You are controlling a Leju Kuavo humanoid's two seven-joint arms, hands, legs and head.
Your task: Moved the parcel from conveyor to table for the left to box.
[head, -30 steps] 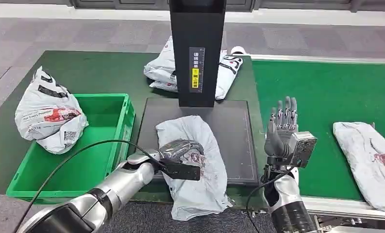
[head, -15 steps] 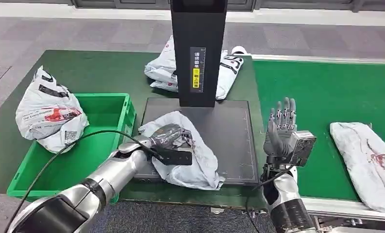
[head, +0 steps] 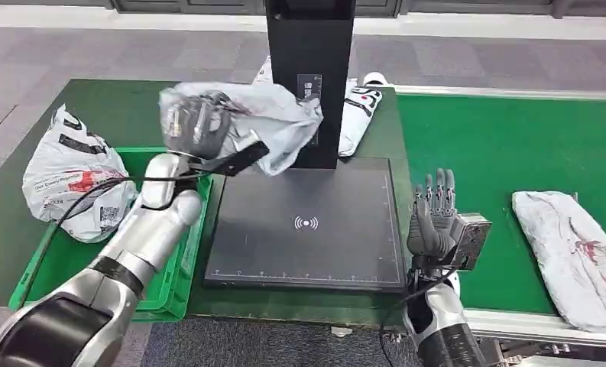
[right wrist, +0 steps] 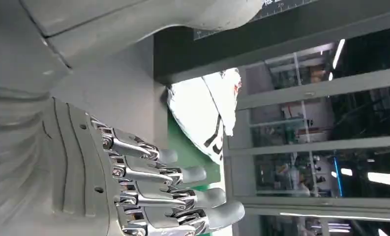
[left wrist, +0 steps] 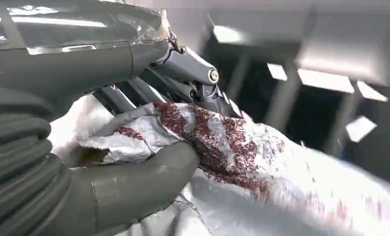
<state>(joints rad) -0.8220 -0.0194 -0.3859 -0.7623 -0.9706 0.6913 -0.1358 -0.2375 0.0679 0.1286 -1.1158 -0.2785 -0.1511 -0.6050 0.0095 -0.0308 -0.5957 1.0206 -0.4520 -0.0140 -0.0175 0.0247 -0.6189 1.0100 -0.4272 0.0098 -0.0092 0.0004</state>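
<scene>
— What are you working with on this bench?

— You have the green conveyor (head: 513,145) on your right, the dark scanner pad (head: 307,222) in the middle under its black post (head: 309,76), and the green crate (head: 150,229) on your left. A second grey bag (head: 578,256) lies on the belt.

— And where is your parcel?

— The parcel (head: 261,122) is in the air, above the crate's far corner and the pad's left edge, bunched in your left hand (head: 196,126). In the left wrist view the thumb (left wrist: 134,182) and fingers (left wrist: 183,73) are clamped on a gathered fold of its film.

— How will it handle?

— It looks soft and light: a limp poly mailer that sags and swings. The film is likely slippery, so take it by a bunched fold, not a flat face.

— Your right hand?

— Your right hand (head: 435,218) holds nothing; it stands upright beside the pad, fingers straight and slightly apart.
</scene>
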